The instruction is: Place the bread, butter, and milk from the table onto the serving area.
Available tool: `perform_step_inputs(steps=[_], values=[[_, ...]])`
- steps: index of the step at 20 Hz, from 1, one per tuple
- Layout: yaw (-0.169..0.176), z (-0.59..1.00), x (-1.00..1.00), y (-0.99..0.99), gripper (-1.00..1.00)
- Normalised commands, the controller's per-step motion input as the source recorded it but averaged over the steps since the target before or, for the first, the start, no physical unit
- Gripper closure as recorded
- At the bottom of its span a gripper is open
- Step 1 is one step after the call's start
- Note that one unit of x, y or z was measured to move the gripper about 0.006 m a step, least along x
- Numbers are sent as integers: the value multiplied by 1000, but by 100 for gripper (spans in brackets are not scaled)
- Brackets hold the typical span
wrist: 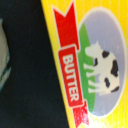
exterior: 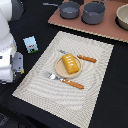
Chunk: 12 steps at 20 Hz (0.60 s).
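The bread [exterior: 71, 64] lies on the round tan plate [exterior: 59, 70] in the middle of the serving area, the beige placemat [exterior: 90, 100]. The milk [exterior: 31, 44] stands upright on the black table [exterior: 30, 25], beside the placemat at the exterior view's left. The butter [wrist: 95, 65] fills the wrist view from very close: a yellow box with a red "BUTTER" banner and a cow picture, lying on the black table. In the exterior view the butter is mostly hidden behind my white arm [exterior: 9, 62]. My gripper shows at the exterior view's left edge.
An orange-handled fork lies by the plate, with another orange-handled utensil [exterior: 87, 58] beyond it. A reddish-brown board [exterior: 107, 27] with grey pots [exterior: 93, 13] stands at the back. A pale blurred shape [wrist: 2, 55] shows at the wrist view's edge.
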Motion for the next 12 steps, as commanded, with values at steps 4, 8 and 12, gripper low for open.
perform_step_inputs(steps=[4, 8, 12], values=[[11, 0, 0, -41, 100], [8, 331, 47, -21, 100], [-85, 1000, 583, -23, 100]])
